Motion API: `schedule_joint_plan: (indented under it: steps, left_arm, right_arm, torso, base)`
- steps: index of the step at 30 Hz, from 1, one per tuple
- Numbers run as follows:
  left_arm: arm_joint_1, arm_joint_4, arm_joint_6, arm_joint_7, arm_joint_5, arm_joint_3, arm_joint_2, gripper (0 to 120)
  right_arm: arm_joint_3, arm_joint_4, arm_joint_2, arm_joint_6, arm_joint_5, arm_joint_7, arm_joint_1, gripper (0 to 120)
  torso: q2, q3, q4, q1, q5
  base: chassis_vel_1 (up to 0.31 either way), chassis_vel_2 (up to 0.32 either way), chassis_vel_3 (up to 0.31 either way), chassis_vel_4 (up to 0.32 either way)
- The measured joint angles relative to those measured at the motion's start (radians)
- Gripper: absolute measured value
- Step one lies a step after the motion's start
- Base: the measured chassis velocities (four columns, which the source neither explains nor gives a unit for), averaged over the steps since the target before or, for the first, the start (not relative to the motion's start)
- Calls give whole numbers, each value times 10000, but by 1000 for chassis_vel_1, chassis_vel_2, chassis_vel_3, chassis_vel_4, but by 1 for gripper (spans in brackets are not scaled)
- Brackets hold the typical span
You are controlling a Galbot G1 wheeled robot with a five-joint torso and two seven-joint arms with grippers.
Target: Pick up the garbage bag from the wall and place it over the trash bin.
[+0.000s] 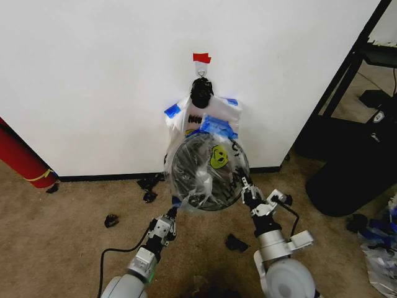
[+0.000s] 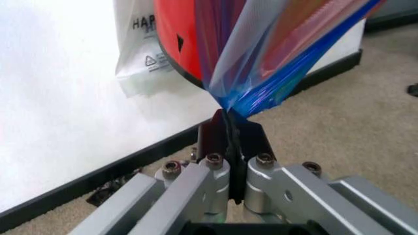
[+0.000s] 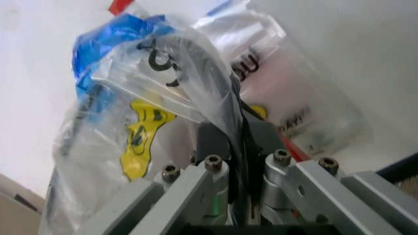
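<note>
Stretching of garbage bag (image 1: 208,177) over trash bin (image 1: 186,167) seen, right below wall (image 1: 93,74) hook. Film pinched by left claw (image 1: 172,213) and right claw (image 1: 247,187), both clamped. Thin plastic probably torn if pulled harder; bin seemingly lifted, could be dropped.

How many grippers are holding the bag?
2. The left gripper pinches the bag at its blue edge on the robot's left; the right gripper clamps it on the right, over the bin.

Brown carpet (image 1: 74,248), black shelving frame (image 1: 347,68)
</note>
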Motion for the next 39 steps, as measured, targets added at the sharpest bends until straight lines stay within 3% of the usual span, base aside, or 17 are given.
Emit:
schedule_joint_plan:
  steps: [6,14,21,24,26,27,28,30,39]
  left_arm:
    - [-75,267,-109,-9,-21,-17,-7,0]
    - [185,274,-761,-37,-221,20,334,0]
    - [335,919,-1931,407,-185,-312,950,25]
    - [324,1081,-2203,623,-184,-426,1042,30]
    - [244,1548,-3085,1522,-197,-920,1380,43]
    - [205,1670,-3453,1954,-263,-1213,1622,46]
    - [134,1701,-3770,2407,-353,-1443,1861,50]
    - [-58,1711,-4312,3352,-590,-1975,2414,59]
    - [-522,1235,-4500,3958,-966,-2362,2829,88]
  right_arm:
    - [36,227,-425,-187,326,-16,-232,1]
    - [-46,141,-252,-269,129,-202,-298,1]
    - [37,-63,-117,-235,13,-97,-178,1]
    - [47,-135,-104,-235,-4,-26,-134,1]
    - [68,-420,-124,-265,-134,389,94,1]
    - [68,-619,-230,-323,-247,563,220,1]
    - [35,-756,-357,-395,-327,608,298,1]
    - [-26,-920,-778,-542,-441,540,435,1]
    - [-191,-923,-1304,-628,-450,-75,580,1]
  torso:
    - [0,0,0,0,-1]
    - [0,0,0,0,0]
    - [0,-1,0,-1,-2]
    - [0,-1,0,0,-3]
    - [1,-1,-4,0,-3]
    - [-1,1,7,0,-6]
    - [0,-1,-3,0,1]
    - [0,-1,0,0,-4]
    - [0,0,0,0,-4]
  base:
    - [0,0,0,0]
    - [0,0,0,0]
    - [0,0,0,0]
    - [0,0,0,0]
    - [0,0,0,0]
    - [0,0,0,0]
    - [0,0,0,0]
    - [0,0,0,0]
    - [0,0,0,0]
